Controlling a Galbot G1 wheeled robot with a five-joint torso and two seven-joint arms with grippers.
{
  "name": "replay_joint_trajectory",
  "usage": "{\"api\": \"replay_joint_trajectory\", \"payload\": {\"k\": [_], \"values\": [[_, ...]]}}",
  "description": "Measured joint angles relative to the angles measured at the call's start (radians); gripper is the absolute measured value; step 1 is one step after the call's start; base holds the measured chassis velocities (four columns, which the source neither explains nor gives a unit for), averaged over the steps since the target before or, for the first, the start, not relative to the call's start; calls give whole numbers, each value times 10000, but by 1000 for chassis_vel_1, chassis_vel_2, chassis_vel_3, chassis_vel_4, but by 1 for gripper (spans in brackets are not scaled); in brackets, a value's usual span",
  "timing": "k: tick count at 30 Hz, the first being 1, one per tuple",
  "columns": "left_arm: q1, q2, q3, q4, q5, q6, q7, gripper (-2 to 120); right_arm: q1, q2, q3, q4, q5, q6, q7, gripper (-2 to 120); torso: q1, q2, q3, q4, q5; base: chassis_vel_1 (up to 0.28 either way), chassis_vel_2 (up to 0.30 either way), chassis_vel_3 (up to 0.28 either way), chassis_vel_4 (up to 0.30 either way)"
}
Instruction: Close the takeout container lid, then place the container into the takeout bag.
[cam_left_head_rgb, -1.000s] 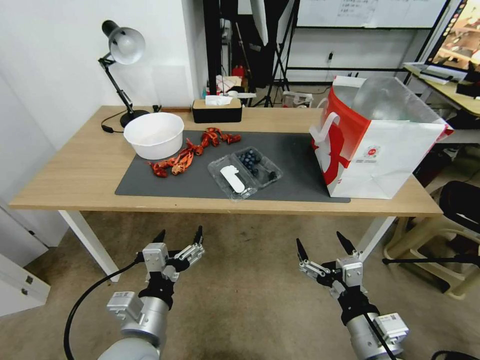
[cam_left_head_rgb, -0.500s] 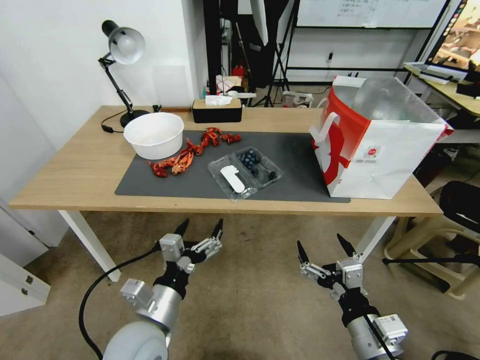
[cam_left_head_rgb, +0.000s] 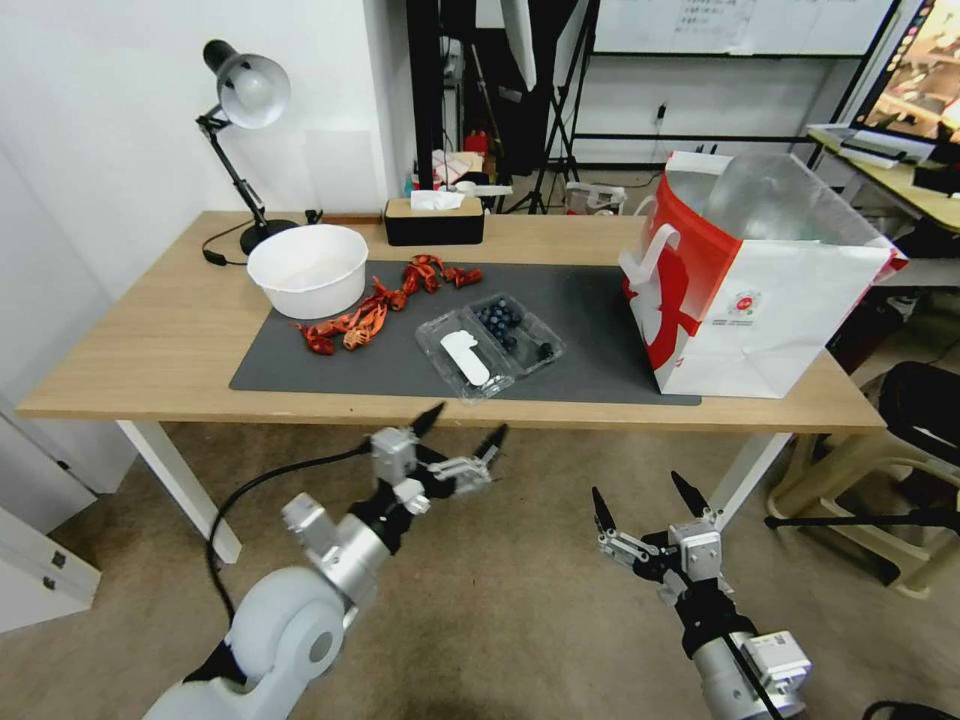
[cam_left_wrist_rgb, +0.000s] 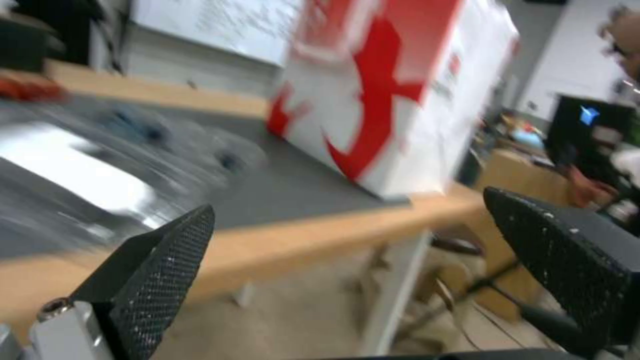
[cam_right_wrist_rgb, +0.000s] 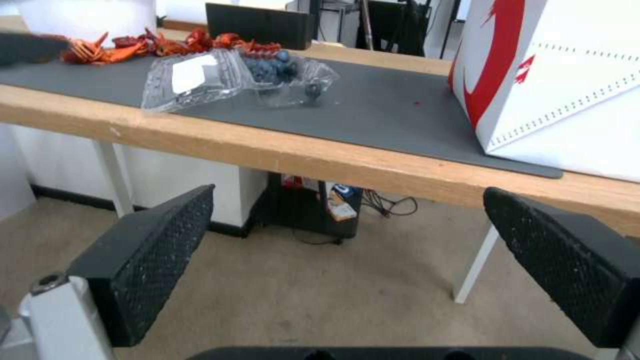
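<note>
The takeout container (cam_left_head_rgb: 490, 345) lies open on the grey mat (cam_left_head_rgb: 330, 365), blueberries in its far half. Its lid (cam_left_head_rgb: 463, 358), the near half with a white sticker, lies flat toward the table's front edge. In the right wrist view the container (cam_right_wrist_rgb: 237, 77) shows beyond the table edge. The takeout bag (cam_left_head_rgb: 750, 280), white and red with foil lining, stands open at the table's right; it also appears in the left wrist view (cam_left_wrist_rgb: 393, 95). My left gripper (cam_left_head_rgb: 463, 438) is open, just below the table's front edge near the container. My right gripper (cam_left_head_rgb: 640, 498) is open, at about table height in front of the table.
A white bowl (cam_left_head_rgb: 308, 270) and several red crayfish (cam_left_head_rgb: 375, 305) lie on the mat's left. A desk lamp (cam_left_head_rgb: 245, 140) and tissue box (cam_left_head_rgb: 433, 220) stand at the back. The wooden table (cam_left_head_rgb: 150, 340) has white legs; a chair (cam_left_head_rgb: 880, 470) stands at the right.
My left arm has risen and moved right toward the table's front edge under the container. The right gripper has barely moved.
</note>
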Motion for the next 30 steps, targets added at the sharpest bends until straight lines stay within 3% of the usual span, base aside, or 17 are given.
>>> {"api": "replay_joint_trajectory", "payload": {"k": [3,7,12,22,25,30], "values": [[-960,12,891,343,-207,271,-230,100,-95,0,6,-7,-92,99,-7,100,0,0,0,0,2,0,0,0,0],[-1765,-267,1418,663,-485,552,-486,100,-230,0,-3,18,-207,229,-9,100,0,0,0,-2,1,0,0,0,0],[-2544,-570,1744,1060,-769,873,-876,100,-368,0,-22,162,-342,328,-13,100,0,0,-1,-1,1,0,0,0,0],[-3930,-515,2406,1824,-1260,1673,-1258,100,-414,0,-54,116,-523,439,-14,100,-2,0,-1,0,1,0,0,0,0],[-4210,-571,2549,1948,-1342,1953,-1554,100,-372,0,-61,53,-555,447,-14,100,-3,0,-1,0,3,0,0,0,0],[-4595,-826,2728,2074,-1370,2801,-2647,100,-289,0,-23,-95,-554,449,-10,100,-3,0,-1,-1,1,0,0,0,0]]}}
